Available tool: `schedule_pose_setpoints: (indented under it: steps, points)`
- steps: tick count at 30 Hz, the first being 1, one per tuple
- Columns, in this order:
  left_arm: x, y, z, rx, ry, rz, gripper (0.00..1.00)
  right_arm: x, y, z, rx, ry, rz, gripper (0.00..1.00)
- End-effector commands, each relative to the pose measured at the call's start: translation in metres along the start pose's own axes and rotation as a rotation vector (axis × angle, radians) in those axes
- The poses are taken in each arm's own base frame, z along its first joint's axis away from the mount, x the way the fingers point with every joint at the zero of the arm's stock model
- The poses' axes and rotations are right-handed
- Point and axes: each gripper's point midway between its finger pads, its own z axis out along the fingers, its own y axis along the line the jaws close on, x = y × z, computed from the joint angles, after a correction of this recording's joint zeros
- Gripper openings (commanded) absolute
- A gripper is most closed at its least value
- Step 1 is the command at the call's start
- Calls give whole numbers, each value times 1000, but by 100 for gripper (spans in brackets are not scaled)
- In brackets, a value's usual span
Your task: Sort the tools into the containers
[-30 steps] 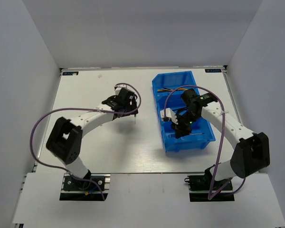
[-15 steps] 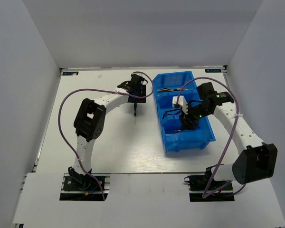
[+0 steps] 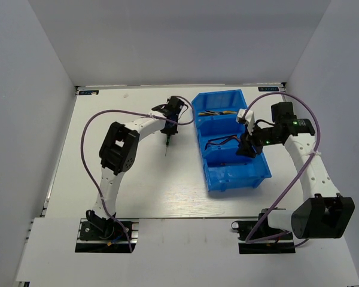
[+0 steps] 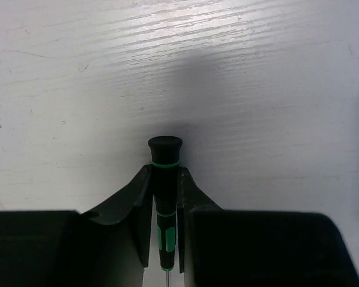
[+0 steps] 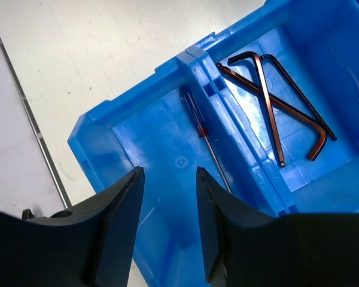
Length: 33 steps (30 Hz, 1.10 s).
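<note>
Nothing legible in any view. Only candidates are two small dark rectangular stickers on the far corners of the white wood-grain table [image 3: 137,179]: left sticker [image 3: 88,92] and right sticker [image 3: 268,88]. Both carry light print, too small and blurred in the top view to make out any characters.

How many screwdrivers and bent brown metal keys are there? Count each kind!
Slim screwdrivers: 2, the green-handled screwdriver in the left hand, the dark-handled screwdriver in the blue plastic bin.
Dark brown L-shaped hex keys: 3.
Total: 5.
</note>
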Motion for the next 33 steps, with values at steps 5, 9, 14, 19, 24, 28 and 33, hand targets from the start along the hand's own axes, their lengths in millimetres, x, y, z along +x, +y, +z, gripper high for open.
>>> schedule_pose_setpoints:
  steps: [5, 9, 14, 19, 24, 28, 33]
  points:
    - [9, 1, -51, 53, 7, 12, 0, -13, -5, -9, 11, -79, 40, 47]
    - [-24, -44, -132, 403, -201, 50, 0, -5, -12, -11, 61, -58, 78, 78]
    - [-2, -156, -247, 1150, -293, 315, 0, -3, -45, -19, 182, -62, 185, 0]
    - [24, -198, -287, 1313, -282, 415, 0, 6, -71, -26, 284, -47, 355, 0]
    - [50, -232, -276, 1352, -205, 459, 0, 8, -83, -32, 346, -76, 395, 0]
    - [36, -265, -261, 1265, -236, 503, 1, 10, -78, -33, 329, -82, 418, 0]
    - [31, -283, -234, 1181, -224, 513, 38, 15, -64, -33, 300, -71, 413, 27]
